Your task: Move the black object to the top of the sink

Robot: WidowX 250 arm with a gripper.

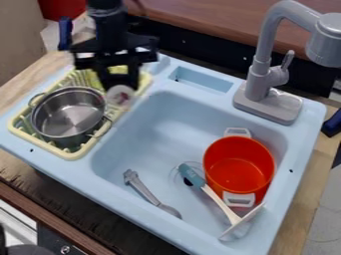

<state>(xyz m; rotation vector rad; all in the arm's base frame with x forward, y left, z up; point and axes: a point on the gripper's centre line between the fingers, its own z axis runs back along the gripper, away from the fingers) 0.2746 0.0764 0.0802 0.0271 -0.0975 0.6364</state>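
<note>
The tool [121,84] clasps a pale-ended object [120,95] near the rack [71,155], likely light, stiff, best held by its sides.

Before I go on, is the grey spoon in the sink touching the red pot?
Apart. The camera view plainly shows bare floor of the blue sink between the grey spoon and the red pot.

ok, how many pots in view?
2. One metal pot on the yellow rack at left; one red pot inside the sink, right side, below the faucet.
</note>
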